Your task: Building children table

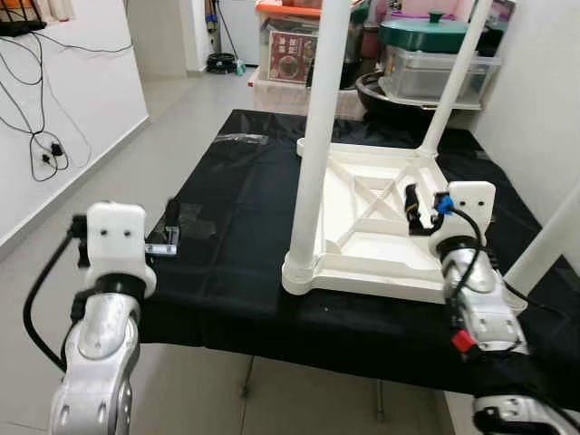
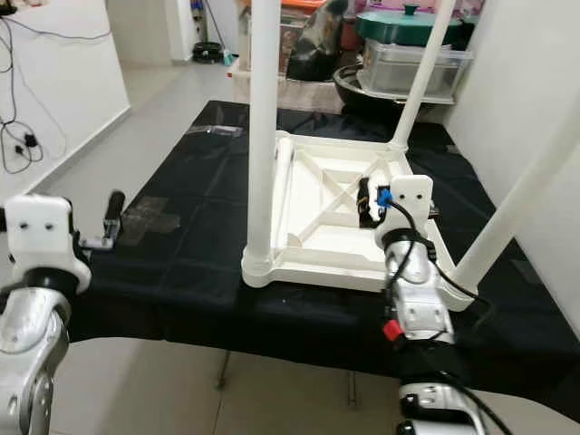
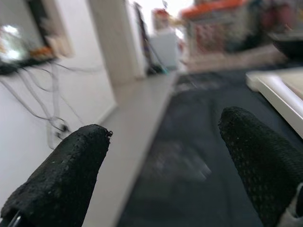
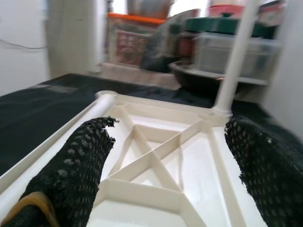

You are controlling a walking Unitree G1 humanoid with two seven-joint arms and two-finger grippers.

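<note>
Right gripper (image 1: 415, 210): fingers spread, grasping nothing, hovering over near-right part of tabletop (image 1: 362, 204), aimed along it toward far side. Tabletop inverted on black cloth (image 1: 240, 227), legs upright; near-left leg (image 1: 313, 136) left of gripper. Left gripper (image 1: 169, 227): spread, empty, well left of tabletop. Right arm nearer.

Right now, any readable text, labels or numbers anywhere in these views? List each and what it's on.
No text reads clearly in any view.
Red printed box among the storage behind the table: carries a printed design, too small and blurred to read.
White tabletop, lying upside down on the black cloth: no markings seen.
Left gripper and right gripper housings: no visible lettering.
</note>
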